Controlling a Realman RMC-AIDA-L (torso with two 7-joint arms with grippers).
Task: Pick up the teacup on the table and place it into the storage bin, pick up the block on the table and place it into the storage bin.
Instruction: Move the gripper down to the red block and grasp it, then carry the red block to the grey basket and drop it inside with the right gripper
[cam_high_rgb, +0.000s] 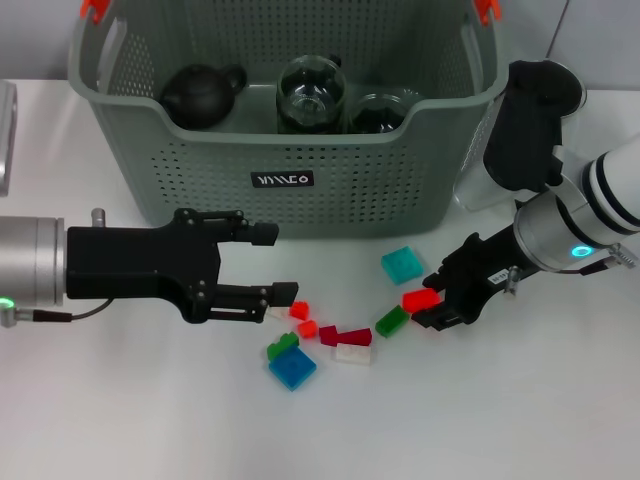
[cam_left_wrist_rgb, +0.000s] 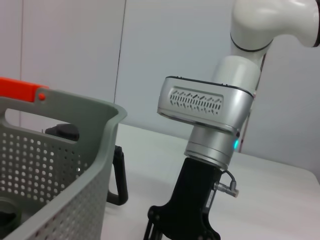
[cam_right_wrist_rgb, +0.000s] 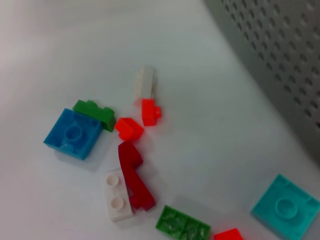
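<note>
The right gripper (cam_high_rgb: 432, 306) is closing around a small red plastic block (cam_high_rgb: 420, 299), low over the table, in front of the grey-green perforated storage bin (cam_high_rgb: 290, 180), which lies up and behind it. The left gripper (cam_high_rgb: 272, 262) hangs open beside the scattered bricks.

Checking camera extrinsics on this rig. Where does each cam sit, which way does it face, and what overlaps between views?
Head: on the robot's head, looking forward and down at the white table, storage bin and scattered blocks; shows left gripper open and right gripper on a red block.
Left wrist: on the left arm, facing sideways past the bin's corner toward the right arm.
Right wrist: on the right arm, looking down at the blocks; none of its fingers show.
Shared: blue block, head and right wrist.
</note>
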